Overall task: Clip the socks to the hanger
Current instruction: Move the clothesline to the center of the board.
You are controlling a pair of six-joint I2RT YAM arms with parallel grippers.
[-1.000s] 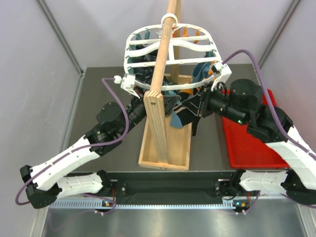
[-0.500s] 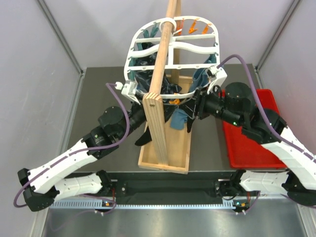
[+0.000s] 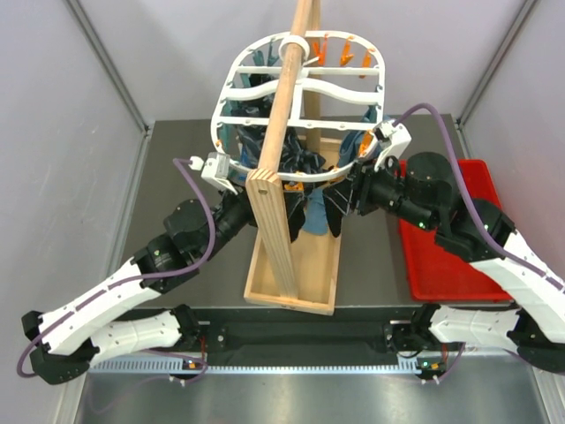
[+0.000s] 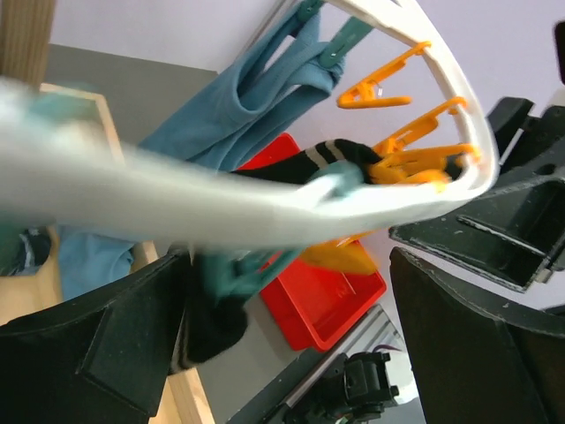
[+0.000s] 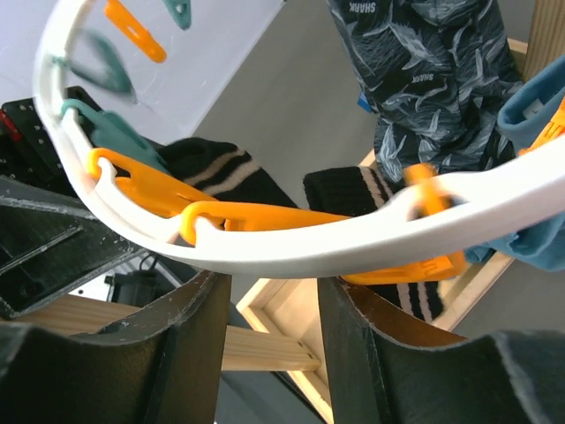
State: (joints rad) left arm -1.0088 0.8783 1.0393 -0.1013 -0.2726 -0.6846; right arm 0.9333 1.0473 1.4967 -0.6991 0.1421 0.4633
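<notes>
Socks (image 5: 196,161) already hang clipped just beyond your right gripper (image 5: 274,287), under the hanger (image 5: 265,252) rim. Your left gripper (image 4: 287,265) and the right both stand spread, gripping nothing; you can't see any left to clip.

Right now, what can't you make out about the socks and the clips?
Left wrist: the blurred hanger rim covers where the black sock meets its orange clip.
Right wrist: rim and clips cover whether either sock is clipped.
Top view: hanger and blue cloths hide how many socks hang.
</notes>
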